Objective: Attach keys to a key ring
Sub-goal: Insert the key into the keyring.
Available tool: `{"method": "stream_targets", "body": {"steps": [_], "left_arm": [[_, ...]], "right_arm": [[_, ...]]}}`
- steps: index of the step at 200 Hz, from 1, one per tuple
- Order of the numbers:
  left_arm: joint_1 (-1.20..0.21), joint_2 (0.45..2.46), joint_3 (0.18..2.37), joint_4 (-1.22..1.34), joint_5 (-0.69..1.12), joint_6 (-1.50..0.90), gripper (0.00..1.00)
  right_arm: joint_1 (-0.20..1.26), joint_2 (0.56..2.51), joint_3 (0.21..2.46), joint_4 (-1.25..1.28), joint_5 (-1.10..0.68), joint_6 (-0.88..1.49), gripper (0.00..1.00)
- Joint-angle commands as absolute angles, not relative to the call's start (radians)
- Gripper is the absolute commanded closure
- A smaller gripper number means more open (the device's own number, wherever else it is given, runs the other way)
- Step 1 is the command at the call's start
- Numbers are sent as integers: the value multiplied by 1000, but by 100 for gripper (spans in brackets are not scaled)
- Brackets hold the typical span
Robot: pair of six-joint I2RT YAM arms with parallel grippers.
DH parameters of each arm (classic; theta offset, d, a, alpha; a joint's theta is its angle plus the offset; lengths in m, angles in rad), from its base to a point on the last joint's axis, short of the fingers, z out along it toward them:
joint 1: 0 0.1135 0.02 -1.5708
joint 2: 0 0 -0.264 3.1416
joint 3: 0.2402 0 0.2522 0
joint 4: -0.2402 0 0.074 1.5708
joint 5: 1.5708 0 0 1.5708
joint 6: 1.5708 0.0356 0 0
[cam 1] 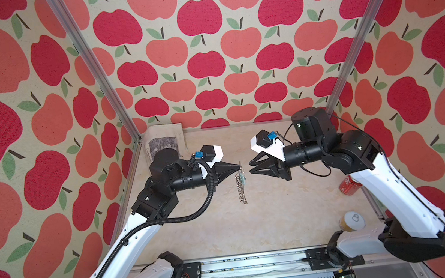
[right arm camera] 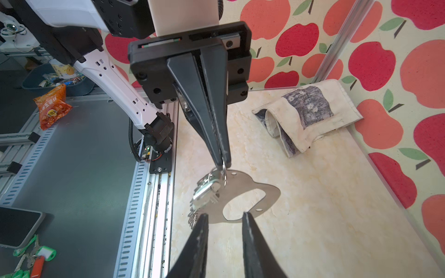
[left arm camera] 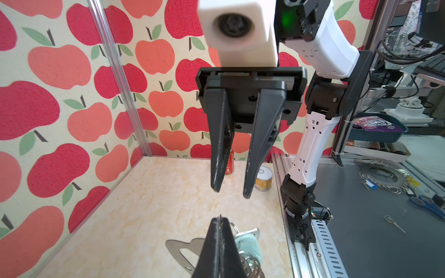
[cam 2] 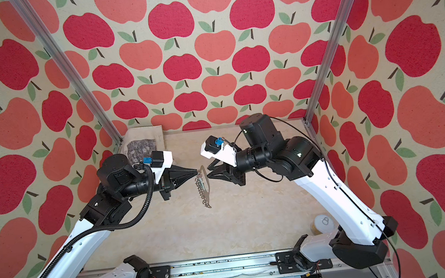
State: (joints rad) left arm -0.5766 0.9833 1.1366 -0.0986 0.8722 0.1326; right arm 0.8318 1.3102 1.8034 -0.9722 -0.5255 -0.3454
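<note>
The key ring (cam 1: 240,186) (cam 2: 203,189) hangs in the air over the middle of the table, seen nearly edge-on in both top views. My left gripper (cam 1: 239,167) (left arm camera: 219,217) is shut on a small wire ring at its upper end. In the right wrist view the grey plate (right arm camera: 265,192) shows its oval cutout. A key with a pale blue head (left arm camera: 248,243) (right arm camera: 204,192) dangles from the rings just below the left gripper (right arm camera: 222,163). My right gripper (cam 1: 250,167) (right arm camera: 224,214) stands open just right of the plate, with nothing between its fingers.
A folded printed cloth (cam 1: 164,140) lies at the back left corner. A red soda can (cam 1: 349,185) stands by the right wall, and a tin can (cam 1: 351,220) stands nearer the front. Aluminium posts (cam 1: 93,66) frame the apple-patterned walls.
</note>
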Motion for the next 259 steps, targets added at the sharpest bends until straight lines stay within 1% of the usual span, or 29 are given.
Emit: {"method": "stream_targets", "body": {"steps": [1,61,152,173,210,259], "left_arm": [[-569,969,1112,130,906,36,100],[-569,986,1052,365,934,-65,100],[-584,996,1045,383,927,-35,100],[-586,995,1044,392,919,-29,100],[-586,991,1039,406,906,-24,100],[-582,986,1030,447,877,-25,100]], "right_arm": [[828,1273,1764,-862,-561,-271,73],[828,1244,1678,-667,-600,-189,75],[822,1260,1668,-629,-641,-144,81],[823,1273,1672,-639,-646,-141,87],[823,1278,1667,-652,-651,-145,100],[833,1264,1625,-629,-657,-123,100]]}}
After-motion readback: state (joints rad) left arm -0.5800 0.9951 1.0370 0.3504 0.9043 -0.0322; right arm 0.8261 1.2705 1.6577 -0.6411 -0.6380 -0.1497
